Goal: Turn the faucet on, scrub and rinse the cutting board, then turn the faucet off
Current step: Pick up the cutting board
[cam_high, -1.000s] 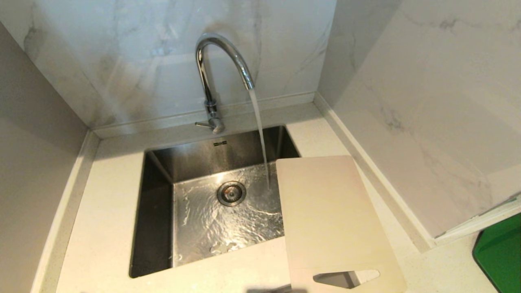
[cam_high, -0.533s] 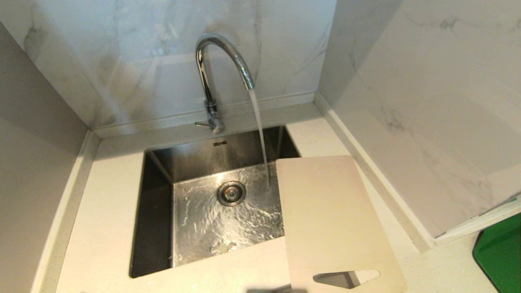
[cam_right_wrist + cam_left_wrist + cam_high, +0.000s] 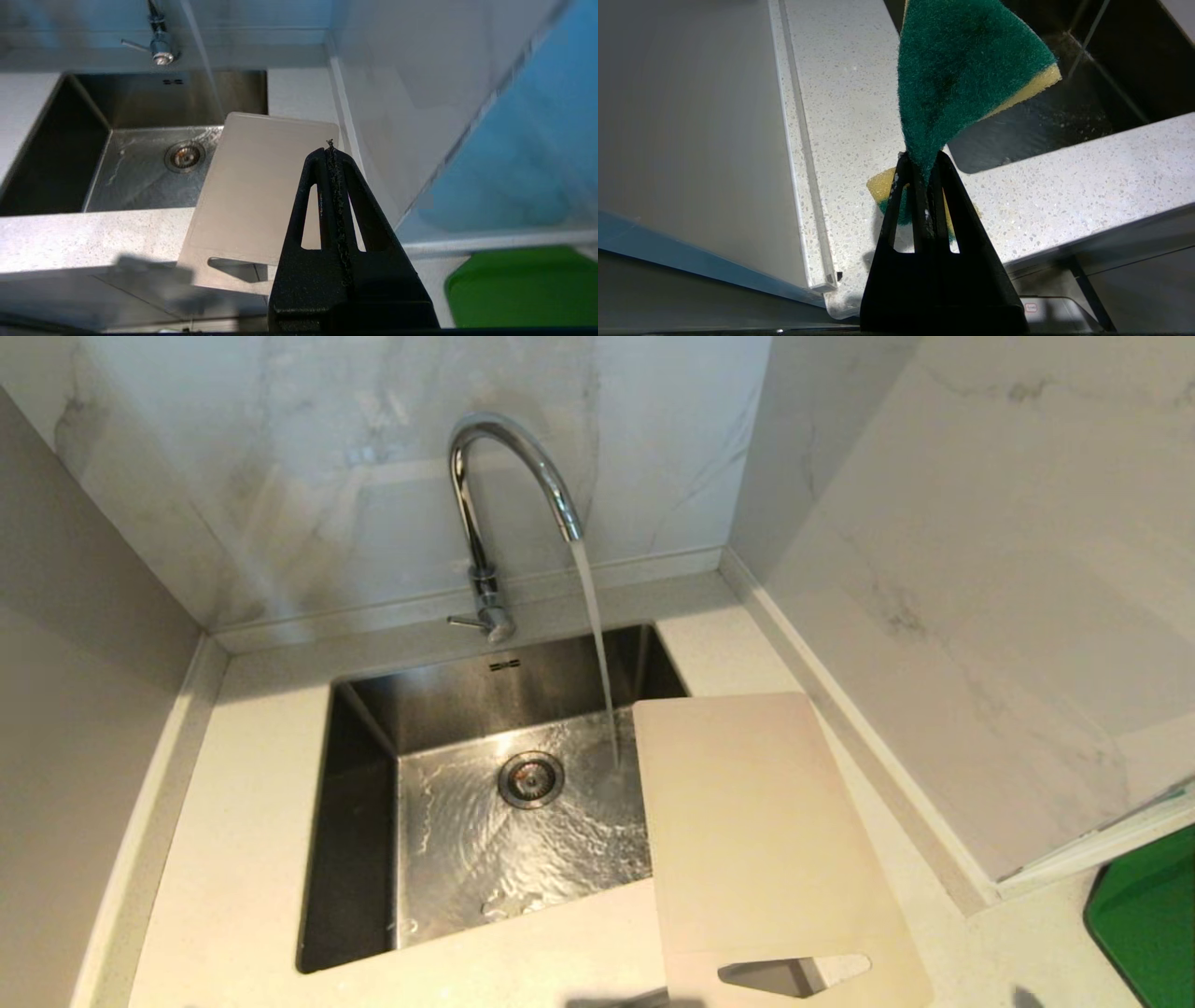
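The chrome faucet (image 3: 509, 476) arches over the steel sink (image 3: 364, 821), and water streams from its spout. Its thin lever (image 3: 462, 622) sticks out at the base. The cream cutting board (image 3: 756, 831) lies flat on the sink's right rim, partly over the basin, with its handle slot nearest me. My left gripper (image 3: 923, 161) hangs over the counter by the sink's near left corner. It is shut on a green and yellow sponge (image 3: 966, 70). My right gripper (image 3: 331, 151) is shut and empty, above the near end of the cutting board (image 3: 257, 186).
Marble walls close in behind the sink and along the right. A green board (image 3: 1144, 924) lies on the counter at the far right. Speckled white counter (image 3: 233, 859) surrounds the basin, whose drain (image 3: 530, 779) sits mid-floor under running water.
A small shadow has come into the head view at its bottom right edge. The faucet, water stream and cutting board stand as before.
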Controlling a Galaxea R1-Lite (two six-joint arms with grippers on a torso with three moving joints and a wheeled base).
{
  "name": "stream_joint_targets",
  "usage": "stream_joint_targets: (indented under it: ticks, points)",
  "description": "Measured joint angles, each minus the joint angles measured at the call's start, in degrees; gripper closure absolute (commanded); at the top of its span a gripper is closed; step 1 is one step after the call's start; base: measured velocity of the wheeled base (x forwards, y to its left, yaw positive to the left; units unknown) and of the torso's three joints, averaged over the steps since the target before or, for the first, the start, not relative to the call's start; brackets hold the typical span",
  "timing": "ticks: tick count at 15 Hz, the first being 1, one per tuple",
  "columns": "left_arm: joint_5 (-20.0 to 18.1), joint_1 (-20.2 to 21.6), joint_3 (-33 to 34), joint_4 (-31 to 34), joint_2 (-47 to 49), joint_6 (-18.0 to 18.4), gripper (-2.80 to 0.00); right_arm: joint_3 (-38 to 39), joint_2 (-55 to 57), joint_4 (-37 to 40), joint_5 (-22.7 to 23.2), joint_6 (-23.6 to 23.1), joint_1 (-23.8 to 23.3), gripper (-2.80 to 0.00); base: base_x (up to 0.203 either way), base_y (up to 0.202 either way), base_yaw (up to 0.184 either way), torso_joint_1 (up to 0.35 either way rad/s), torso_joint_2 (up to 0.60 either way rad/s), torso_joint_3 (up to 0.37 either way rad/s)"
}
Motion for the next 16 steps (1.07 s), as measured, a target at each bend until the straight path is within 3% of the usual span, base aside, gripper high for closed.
stream_joint_targets:
  ticks: [5, 8, 16]
  points:
    - [0.00, -0.02, 0.00, 0.00, 0.01, -0.02, 0.00, -18.26, 17.62, 4.38, 3.17, -4.16, 0.00, 0.00, 0.000, 0.000, 0.000, 0.000, 0.00, 0.000]
    - [0.00, -0.05, 0.00, 0.00, 0.01, -0.02, 0.00, -25.10, 24.33, 8.25, 3.58, -6.05, 0.02, 0.00, 0.000, 0.000, 0.000, 0.000, 0.00, 0.000]
    - [0.00, -0.05, 0.00, 0.00, 0.04, -0.02, 0.00, -25.11, 33.06, 11.32, 3.14, -15.69, 0.10, 0.00, 0.000, 0.000, 0.000, 0.000, 0.00, 0.000]
